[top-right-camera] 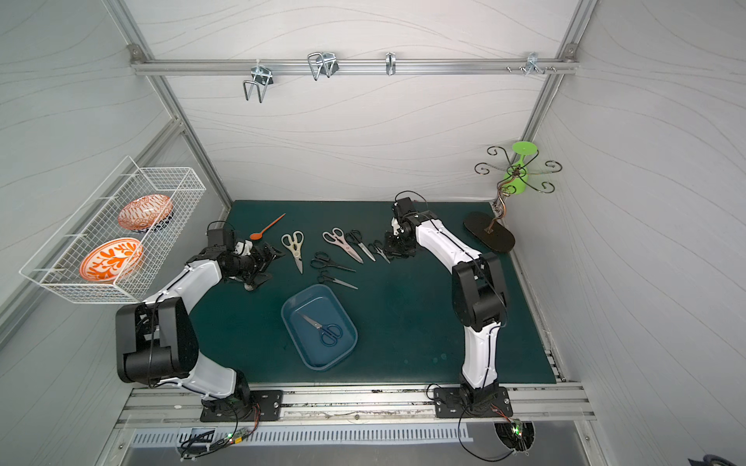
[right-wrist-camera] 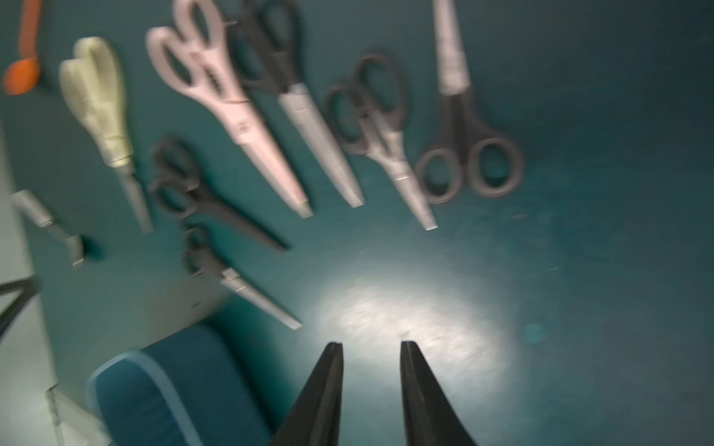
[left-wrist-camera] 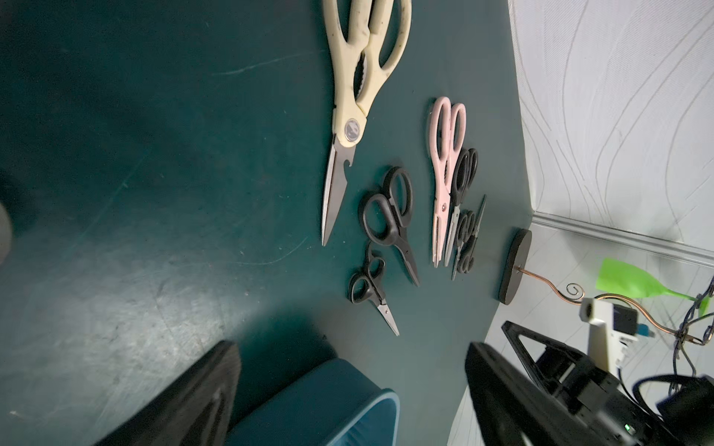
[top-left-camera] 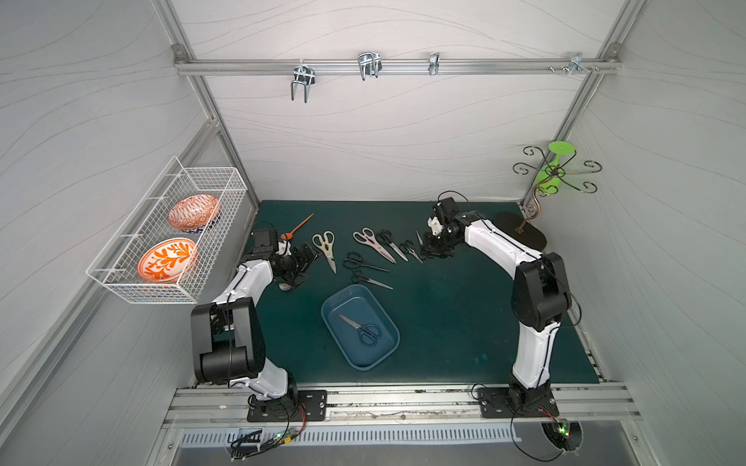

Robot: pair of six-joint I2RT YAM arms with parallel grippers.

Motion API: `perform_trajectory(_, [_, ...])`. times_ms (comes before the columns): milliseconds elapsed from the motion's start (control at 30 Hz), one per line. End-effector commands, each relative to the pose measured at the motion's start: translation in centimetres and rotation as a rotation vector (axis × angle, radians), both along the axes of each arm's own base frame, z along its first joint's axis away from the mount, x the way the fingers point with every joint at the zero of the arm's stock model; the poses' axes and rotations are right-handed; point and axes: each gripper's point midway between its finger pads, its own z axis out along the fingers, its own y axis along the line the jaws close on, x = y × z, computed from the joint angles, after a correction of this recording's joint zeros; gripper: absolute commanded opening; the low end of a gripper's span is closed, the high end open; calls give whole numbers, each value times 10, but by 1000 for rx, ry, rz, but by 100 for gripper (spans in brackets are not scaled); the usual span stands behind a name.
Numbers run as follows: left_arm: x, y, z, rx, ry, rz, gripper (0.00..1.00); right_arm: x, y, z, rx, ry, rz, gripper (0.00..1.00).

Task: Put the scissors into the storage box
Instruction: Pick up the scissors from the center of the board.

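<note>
The task is at an early stage: one pair out of eight is stored. The blue-handled scissors [top-left-camera: 361, 327] lie flat on the floor of the blue storage box [top-left-camera: 351, 300], blades closed. The box sits on the green mat [top-left-camera: 452, 322] between the two arms, well back from both grippers toward the arm bases.

Seven pairs lie on the mat outside the box, spread in a rough row between the two grippers. The cream-handled shears [top-left-camera: 326, 247] are just beside the left gripper [top-left-camera: 309, 256], ahead of its fingers. Farther from it come two black-handled pairs [top-left-camera: 361, 262], one behind the other toward the box. Beyond these are the pink-handled shears [top-left-camera: 373, 244] with a long black-handled pair [top-left-camera: 390, 242] touching their side. A small black-handled pair [right-wrist-camera: 371, 116] lies closer to the right gripper [right-wrist-camera: 371, 347]. The last black-handled pair [right-wrist-camera: 463, 146] is nearest it, its finger rings pointing toward the fingertips. An orange spoon [top-left-camera: 296, 229] lies just behind the left gripper and is not part of the job.

The left gripper's jaws stand wide apart with nothing between them. The right gripper's jaws are a little apart, and only bare mat shows in the gap. Neither holds anything.

By my judgement, each gripper is placed to take the pair closest to it, so seven pick-and-drop trips are left.
</note>
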Motion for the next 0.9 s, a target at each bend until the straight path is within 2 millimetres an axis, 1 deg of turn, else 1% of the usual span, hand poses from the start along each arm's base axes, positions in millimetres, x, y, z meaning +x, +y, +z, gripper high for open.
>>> perform_trajectory(0, [8,2,9,9,-38,-11,96,20,-24,-18,-84,-17,-9,30])
perform_trajectory(100, [8,2,8,8,-33,-9,96,32,-38,-34,-151,-4,-1,30])
perform_trajectory(167, [8,2,7,11,-28,-11,95,39,-42,-41,-189,-5,14,30])
perform_trajectory(300, [9,3,7,19,-27,-9,95,49,-41,-54,-207,1,24,30])
perform_trajectory(467, [9,5,5,27,-19,-4,95,65,-41,-58,-227,-22,17,29])
perform_trajectory(567, [9,5,3,27,-15,-5,95,66,-37,-59,-219,-15,28,28])
perform_trajectory(700, [10,5,3,25,-14,-3,95,63,-37,-63,-221,-12,26,28])
perform_trajectory(867, [10,6,3,28,-11,0,95,59,-37,-73,-219,8,41,28])
